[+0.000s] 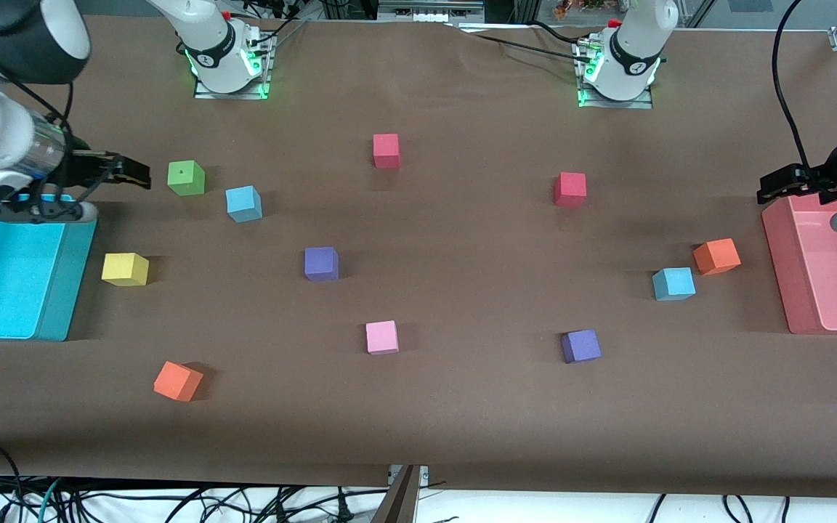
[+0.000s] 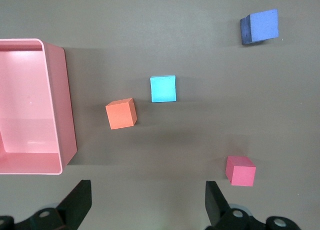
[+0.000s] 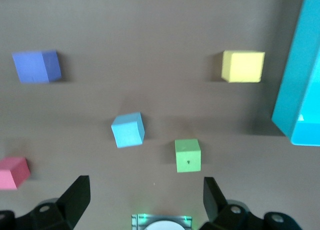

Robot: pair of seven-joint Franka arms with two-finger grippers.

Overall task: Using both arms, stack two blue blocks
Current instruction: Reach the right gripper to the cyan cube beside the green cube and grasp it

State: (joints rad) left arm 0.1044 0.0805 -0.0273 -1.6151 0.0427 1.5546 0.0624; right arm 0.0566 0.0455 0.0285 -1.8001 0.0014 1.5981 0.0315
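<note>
Two light blue blocks lie apart on the brown table. One blue block [image 1: 244, 203] [image 3: 128, 130] is toward the right arm's end, beside a green cube [image 1: 186, 178]. The other blue block [image 1: 673, 283] [image 2: 163, 88] is toward the left arm's end, touching or nearly touching an orange cube [image 1: 716, 256]. My right gripper [image 1: 135, 174] [image 3: 145, 186] hangs open and empty over the table by the cyan bin's corner. My left gripper [image 1: 767, 190] [image 2: 147, 190] hangs open and empty over the pink bin's corner.
A cyan bin [image 1: 62, 290] stands at the right arm's end and a pink bin [image 1: 778, 269] at the left arm's end. Scattered cubes: yellow [image 1: 125, 269], two purple [image 1: 321, 263] [image 1: 580, 346], pink [image 1: 382, 337], two red [image 1: 386, 150] [image 1: 570, 189], another orange [image 1: 178, 380].
</note>
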